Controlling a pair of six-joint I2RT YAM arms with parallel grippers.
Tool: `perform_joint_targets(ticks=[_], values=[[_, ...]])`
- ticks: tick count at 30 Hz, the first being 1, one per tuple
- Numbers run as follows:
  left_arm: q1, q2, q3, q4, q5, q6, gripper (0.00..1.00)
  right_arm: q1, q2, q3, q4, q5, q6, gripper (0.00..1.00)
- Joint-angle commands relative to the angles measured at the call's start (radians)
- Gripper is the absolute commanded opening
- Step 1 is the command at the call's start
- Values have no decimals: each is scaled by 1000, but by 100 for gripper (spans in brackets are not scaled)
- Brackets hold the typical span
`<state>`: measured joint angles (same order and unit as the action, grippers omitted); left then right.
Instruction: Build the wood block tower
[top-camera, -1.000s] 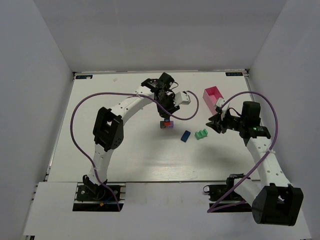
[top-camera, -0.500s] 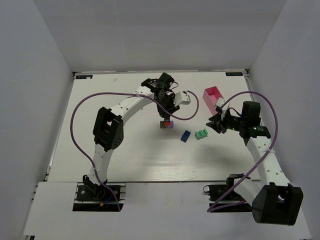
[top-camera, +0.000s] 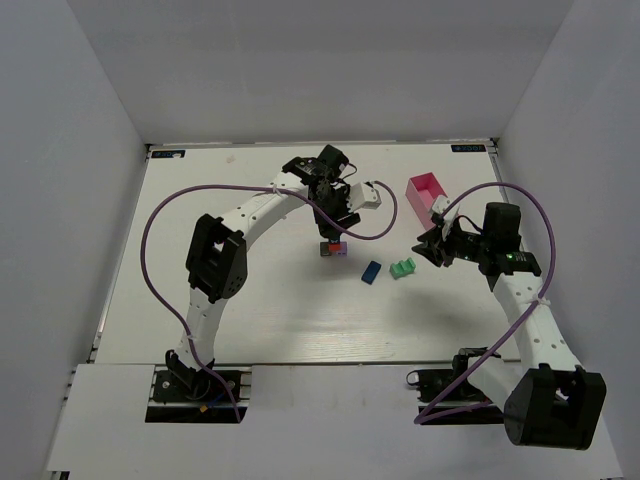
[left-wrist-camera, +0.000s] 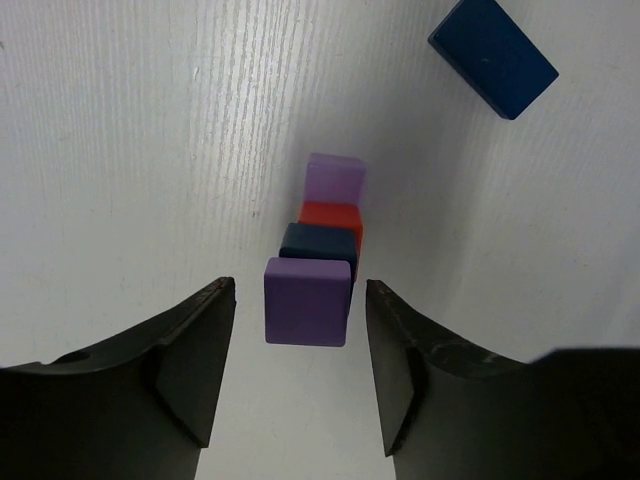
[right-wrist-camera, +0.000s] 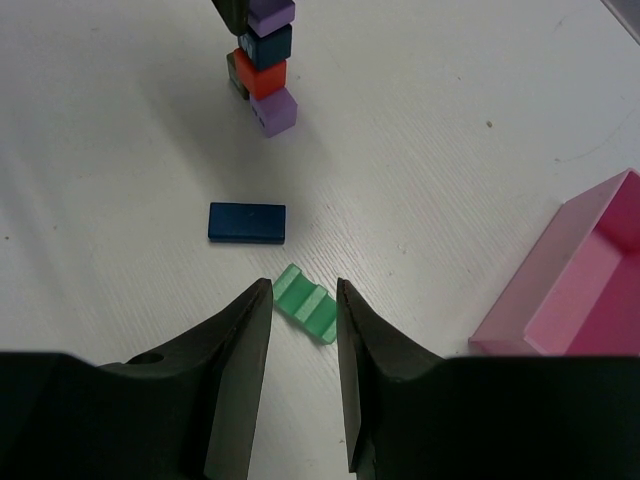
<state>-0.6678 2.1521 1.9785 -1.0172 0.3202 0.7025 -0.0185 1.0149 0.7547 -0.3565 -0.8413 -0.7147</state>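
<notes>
The tower (top-camera: 334, 247) stands mid-table: a purple block (left-wrist-camera: 308, 301) on top, then dark blue (left-wrist-camera: 318, 241), red (left-wrist-camera: 330, 215) and lilac (left-wrist-camera: 335, 180). It also shows in the right wrist view (right-wrist-camera: 265, 60). My left gripper (left-wrist-camera: 300, 295) is open directly above the tower, its jaws on either side of the top purple block with a gap on each side. A loose blue block (top-camera: 372, 272) and a ridged green block (top-camera: 403, 268) lie to the tower's right. My right gripper (right-wrist-camera: 302, 290) is open well above the table, to the right of the green block (right-wrist-camera: 307, 303), with the blue block (right-wrist-camera: 247, 222) beyond it.
A pink rectangular tray (top-camera: 428, 193) stands at the back right, close to my right gripper; it also shows in the right wrist view (right-wrist-camera: 590, 280). Purple cables loop off both arms. White walls enclose the table on three sides.
</notes>
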Motion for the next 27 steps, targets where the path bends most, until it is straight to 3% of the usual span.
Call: perform_joint_targets(ticks=[1, 15, 21, 27], values=[[-4, -44, 13, 8, -12, -1, 67, -5, 2, -6, 2, -31, -9, 38], [-4, -118, -21, 55, -23, -29, 92, -6, 14, -6, 4, -25, -11, 41], [-4, -153, -55, 55, -23, -29, 94, -6, 14, -6, 1, -19, -9, 46], [-4, -273, -188, 115, -12, -38, 97, -9, 14, -6, -7, -13, -26, 51]])
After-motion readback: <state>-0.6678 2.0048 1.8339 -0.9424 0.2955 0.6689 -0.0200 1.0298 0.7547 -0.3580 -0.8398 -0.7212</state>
